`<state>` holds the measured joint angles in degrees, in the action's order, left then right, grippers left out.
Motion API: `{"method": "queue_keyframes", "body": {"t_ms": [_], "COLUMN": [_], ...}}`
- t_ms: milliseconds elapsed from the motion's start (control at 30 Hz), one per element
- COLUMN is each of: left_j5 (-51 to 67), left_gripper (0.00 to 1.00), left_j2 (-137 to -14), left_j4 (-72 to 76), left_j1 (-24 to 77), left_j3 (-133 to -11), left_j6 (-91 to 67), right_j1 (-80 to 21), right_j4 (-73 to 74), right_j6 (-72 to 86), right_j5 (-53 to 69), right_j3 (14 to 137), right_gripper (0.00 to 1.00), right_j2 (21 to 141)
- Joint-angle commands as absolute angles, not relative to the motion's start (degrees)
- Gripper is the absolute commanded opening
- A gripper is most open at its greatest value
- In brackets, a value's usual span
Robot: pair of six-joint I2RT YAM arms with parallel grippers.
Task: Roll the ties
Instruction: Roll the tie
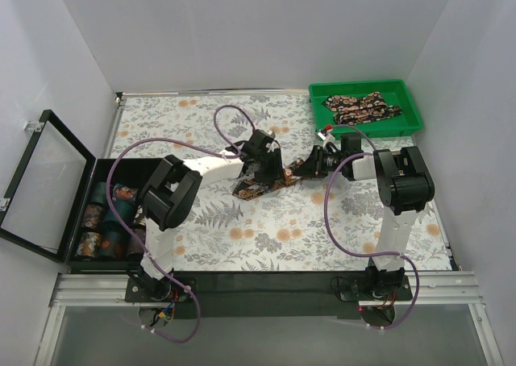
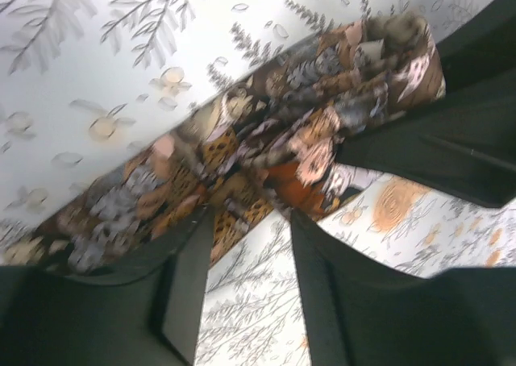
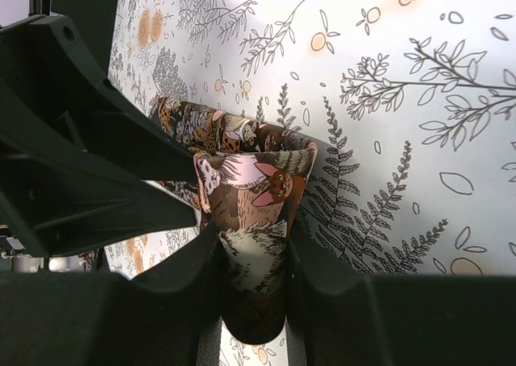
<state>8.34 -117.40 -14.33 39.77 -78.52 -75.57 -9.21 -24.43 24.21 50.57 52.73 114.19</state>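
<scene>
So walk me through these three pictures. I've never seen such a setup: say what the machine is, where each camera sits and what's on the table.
It is a robot: a left arm and a right arm bolted to the near edge of the table, each ending in a two-finger gripper. The wide picture comes from a fixed camera above and behind them. The other two come from cameras on the wrists, so the dark shapes at the bottom are that arm's own fingers. A tablecloth covers the table. One tie lies in the middle. The right gripper pinches one end of it; the left gripper hovers at it with fingers apart. The green tray at the far right holds more ties, and the black box on the left, lid open, holds rolled ones.
</scene>
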Motion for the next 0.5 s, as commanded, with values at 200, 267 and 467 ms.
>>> {"method": "queue_keyframes", "body": {"t_ms": [200,267,467], "left_j5": [0.9,0.7,-0.5], "left_gripper": [0.5,0.49,0.39], "left_j2": [-104.9,-105.4,-108.7], "left_j4": [-17.0,-17.1,-17.2], "left_j1": [35.2,34.6,34.6], "left_j3": [-71.5,-70.7,-70.4], "left_j6": [-67.9,-67.0,-66.2], "right_j1": [-9.9,-9.9,-9.8], "right_j4": [-23.9,-23.9,-23.9], "right_j6": [24.0,24.3,25.3], "right_j5": [50.1,50.0,49.8], "right_j3": [53.1,53.0,52.8], "right_gripper": [0.11,0.11,0.11], "right_j2": [114.3,113.9,113.3]}}
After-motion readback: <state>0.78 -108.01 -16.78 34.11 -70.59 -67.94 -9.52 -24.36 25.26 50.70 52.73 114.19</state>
